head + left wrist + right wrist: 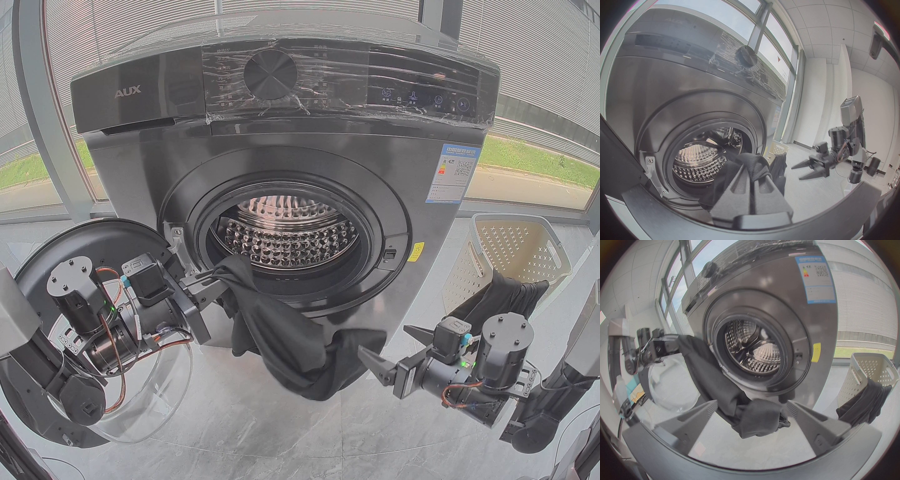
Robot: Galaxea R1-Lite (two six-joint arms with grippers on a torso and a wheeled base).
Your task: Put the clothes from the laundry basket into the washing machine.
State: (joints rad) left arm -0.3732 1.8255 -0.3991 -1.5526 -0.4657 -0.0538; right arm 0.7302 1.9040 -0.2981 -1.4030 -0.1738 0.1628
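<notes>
Grey floor under dark garment, top end hidden between clamped left fingers, right fingers wide.

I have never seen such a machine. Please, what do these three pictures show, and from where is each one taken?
This is a robot with two arms, each ending in two fingers for grasping. One picture comes from a camera on its head; the other two from cameras on its wrists. Before it stands a washing machine with its round door swung open on the robot's left. The left gripper is shut on a dark garment at the drum opening's lower rim; most of the cloth hangs outside. The right gripper is open near the cloth's lower end. To the right is a white laundry basket, with a second dark garment draped over its rim.
</notes>
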